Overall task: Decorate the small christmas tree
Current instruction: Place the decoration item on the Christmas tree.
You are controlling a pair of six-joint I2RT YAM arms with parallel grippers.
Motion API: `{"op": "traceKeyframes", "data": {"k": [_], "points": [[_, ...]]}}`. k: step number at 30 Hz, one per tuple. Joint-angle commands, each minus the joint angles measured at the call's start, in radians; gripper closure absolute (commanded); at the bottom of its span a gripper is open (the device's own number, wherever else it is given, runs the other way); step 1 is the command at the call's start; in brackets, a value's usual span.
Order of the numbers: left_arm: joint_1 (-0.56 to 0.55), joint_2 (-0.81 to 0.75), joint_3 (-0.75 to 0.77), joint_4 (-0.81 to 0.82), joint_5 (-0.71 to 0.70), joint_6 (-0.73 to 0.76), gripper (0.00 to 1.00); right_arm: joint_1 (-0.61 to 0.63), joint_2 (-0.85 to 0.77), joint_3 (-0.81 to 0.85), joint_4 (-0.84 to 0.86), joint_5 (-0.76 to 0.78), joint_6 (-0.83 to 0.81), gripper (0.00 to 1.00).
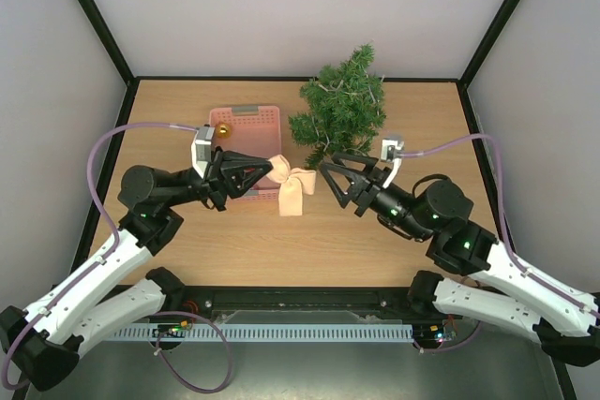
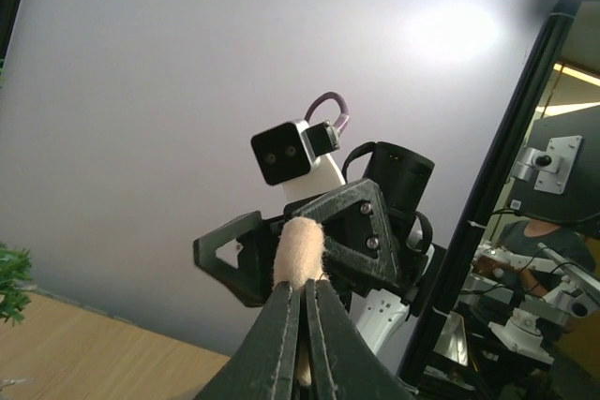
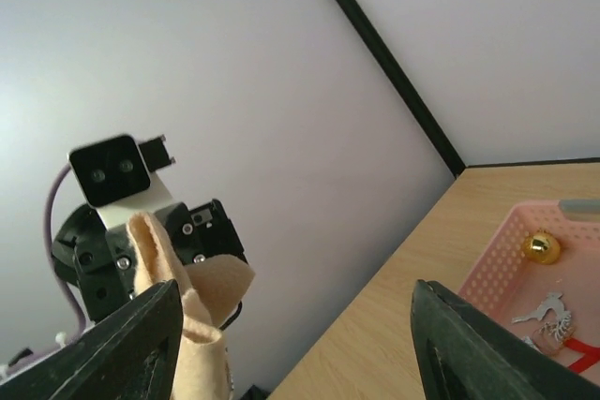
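The small christmas tree stands tilted at the back of the table; its branch tips show at the left edge of the left wrist view. My left gripper is shut on a beige felt bow and holds it above the table in front of the pink basket. In the left wrist view the jaws pinch the felt. My right gripper is open and empty, facing the bow from the right, just apart from it. In the right wrist view the bow hangs beside the left finger.
The pink basket holds a gold ball and a silver reindeer ornament; the gold ball also shows in the top view. Black frame posts and grey walls enclose the wooden table.
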Motion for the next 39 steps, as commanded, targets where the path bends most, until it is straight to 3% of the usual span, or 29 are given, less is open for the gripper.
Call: {"op": "traceKeyframes", "data": {"k": [1,6,8,10,12,13,17,21,26,29,31,35,39], "points": [[-0.013,0.002,-0.001,0.082,0.013,-0.041,0.97,0.003,0.062,0.051,0.002,-0.129,-0.043,0.34],[-0.024,0.007,-0.010,0.085,0.001,-0.043,0.97,0.003,0.117,0.058,0.057,-0.268,-0.033,0.39],[-0.028,0.008,-0.009,0.079,0.001,-0.043,0.97,0.004,0.117,0.051,0.066,-0.269,-0.032,0.52],[-0.028,0.008,-0.005,0.061,-0.001,-0.035,0.97,0.004,0.106,0.048,0.054,-0.242,-0.041,0.72],[-0.028,0.005,-0.001,0.030,-0.009,-0.014,0.97,0.003,0.085,0.037,0.050,-0.215,-0.051,0.76],[-0.028,0.003,0.000,0.019,-0.012,-0.006,0.97,0.003,0.073,0.030,0.052,-0.207,-0.053,0.75],[-0.028,-0.002,0.000,0.010,-0.016,0.010,0.97,0.004,0.042,0.021,0.054,-0.212,-0.042,0.52],[-0.028,-0.002,-0.004,0.060,-0.009,-0.016,0.97,0.004,0.054,0.023,0.054,-0.248,-0.012,0.38],[-0.030,0.000,-0.006,0.095,-0.002,-0.041,0.97,0.004,0.087,0.024,0.058,-0.303,-0.001,0.26],[-0.030,0.003,-0.009,0.113,0.004,-0.055,0.97,0.004,0.104,0.024,0.051,-0.305,0.001,0.25],[-0.032,0.001,-0.011,0.113,0.002,-0.056,0.97,0.004,0.109,0.020,0.061,-0.315,0.001,0.31],[-0.031,-0.010,-0.012,0.085,-0.014,-0.038,0.97,0.005,0.089,0.012,0.060,-0.282,0.001,0.66],[-0.031,-0.022,-0.008,0.022,-0.042,-0.009,0.97,0.004,0.031,-0.014,0.062,-0.204,-0.010,0.89]]}}
